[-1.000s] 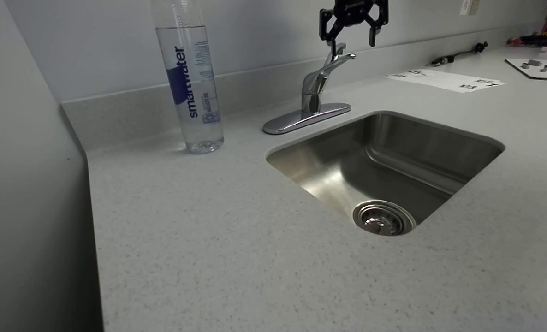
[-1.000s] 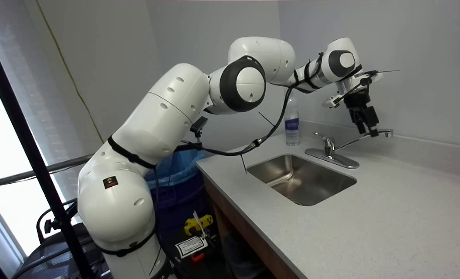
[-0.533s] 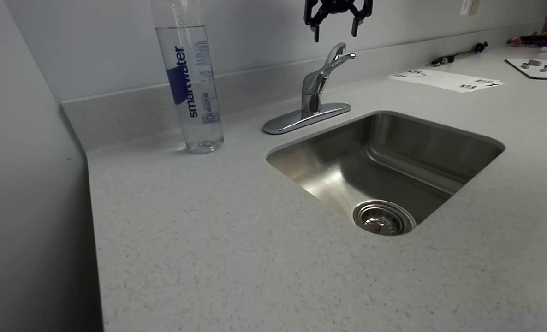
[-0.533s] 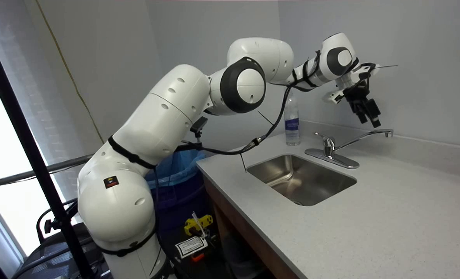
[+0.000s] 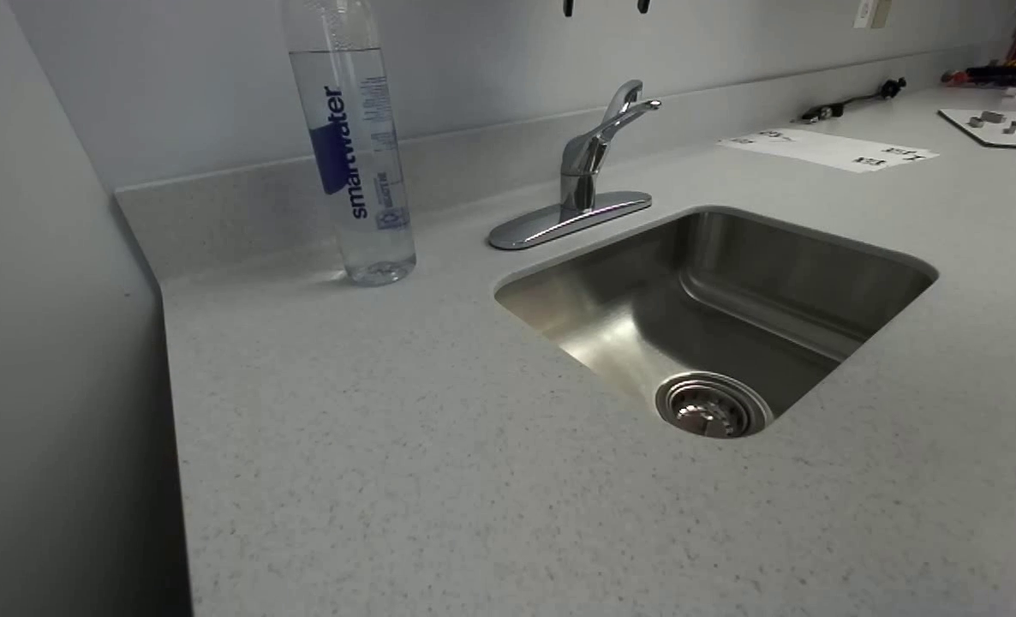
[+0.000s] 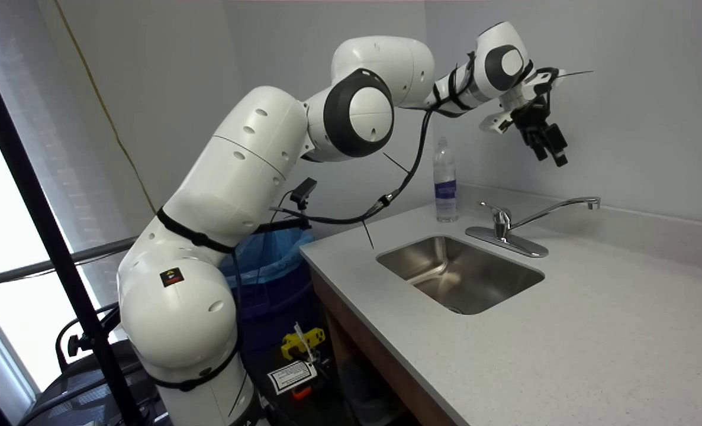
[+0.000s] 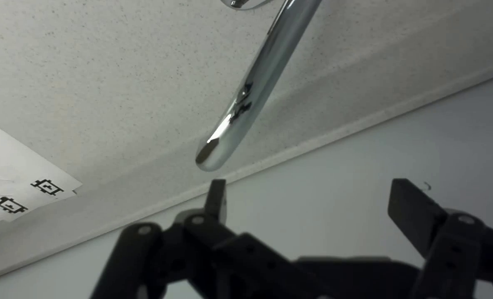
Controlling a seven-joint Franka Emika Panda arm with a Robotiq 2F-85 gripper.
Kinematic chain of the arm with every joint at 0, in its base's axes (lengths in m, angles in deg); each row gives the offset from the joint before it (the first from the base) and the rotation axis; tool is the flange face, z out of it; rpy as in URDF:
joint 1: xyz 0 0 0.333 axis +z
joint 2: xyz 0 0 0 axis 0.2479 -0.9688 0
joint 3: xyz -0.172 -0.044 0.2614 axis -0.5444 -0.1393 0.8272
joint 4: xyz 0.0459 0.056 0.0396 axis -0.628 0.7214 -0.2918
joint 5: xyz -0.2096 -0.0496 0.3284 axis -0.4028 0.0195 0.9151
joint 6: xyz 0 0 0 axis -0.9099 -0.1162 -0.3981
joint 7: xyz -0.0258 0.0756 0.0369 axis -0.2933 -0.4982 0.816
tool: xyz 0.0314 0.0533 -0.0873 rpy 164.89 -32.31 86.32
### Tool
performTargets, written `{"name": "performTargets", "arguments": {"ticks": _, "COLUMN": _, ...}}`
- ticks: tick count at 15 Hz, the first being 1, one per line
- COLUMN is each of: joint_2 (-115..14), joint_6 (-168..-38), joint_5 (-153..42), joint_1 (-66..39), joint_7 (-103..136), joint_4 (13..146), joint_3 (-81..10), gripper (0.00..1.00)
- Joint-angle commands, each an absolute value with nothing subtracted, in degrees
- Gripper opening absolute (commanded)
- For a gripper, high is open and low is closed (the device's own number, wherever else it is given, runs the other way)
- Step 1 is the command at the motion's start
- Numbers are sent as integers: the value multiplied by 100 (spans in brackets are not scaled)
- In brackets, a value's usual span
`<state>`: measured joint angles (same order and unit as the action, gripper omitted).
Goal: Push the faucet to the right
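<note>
The faucet [image 5: 578, 190] is shiny metal with an oval base plate, a lever handle and a thin arched spout. It stands behind the sink in both exterior views. In an exterior view [image 6: 555, 208] its spout points right, towards the back wall. In the wrist view the spout [image 7: 246, 99] runs down to a rounded tip just above the left finger in the picture. My gripper [image 6: 551, 157] is above the spout and apart from it. Its fingers are wide apart with nothing between them in the wrist view [image 7: 309, 187]. In an exterior view only its fingertips [image 5: 606, 7] show at the top edge.
A tall water bottle [image 5: 358, 154] stands left of the faucet, near the corner. The metal sink [image 6: 469, 290] is sunk into the counter in front. The back wall with a low backsplash [image 6: 670, 231] is close behind. Marker sheets [image 5: 825, 150] lie on the counter.
My gripper has risen from the spout, where its fingers reached down to it a second ago, and is now well above. It also moved slightly left in both exterior views. The faucet stays still.
</note>
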<state>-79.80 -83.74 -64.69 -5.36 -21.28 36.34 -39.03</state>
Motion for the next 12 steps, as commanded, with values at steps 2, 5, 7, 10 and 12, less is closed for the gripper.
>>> {"name": "performTargets", "arguments": {"ticks": 2, "joint_2": -6828, "joint_6": -8611, "joint_5": -6325, "joint_1": -453, "joint_7": -1976, "joint_4": 4829, "joint_3": -3629, "gripper": 100}}
{"name": "performTargets", "arguments": {"ticks": 5, "joint_2": -6205, "joint_6": -8707, "joint_5": -6304, "joint_1": -433, "joint_7": -1874, "joint_4": 5512, "joint_3": -3427, "gripper": 100}}
{"name": "performTargets", "arguments": {"ticks": 7, "joint_2": -5814, "joint_6": -8744, "joint_5": -6263, "joint_1": -455, "joint_7": -1768, "joint_4": 5952, "joint_3": -3275, "gripper": 100}}
{"name": "performTargets", "arguments": {"ticks": 10, "joint_2": -5201, "joint_6": -8728, "joint_5": -6172, "joint_1": -522, "joint_7": -1529, "joint_4": 6635, "joint_3": -3088, "gripper": 100}}
{"name": "performTargets", "arguments": {"ticks": 12, "joint_2": -4797, "joint_6": -8767, "joint_5": -6115, "joint_1": -543, "joint_7": -1375, "joint_4": 7112, "joint_3": -3028, "gripper": 100}}
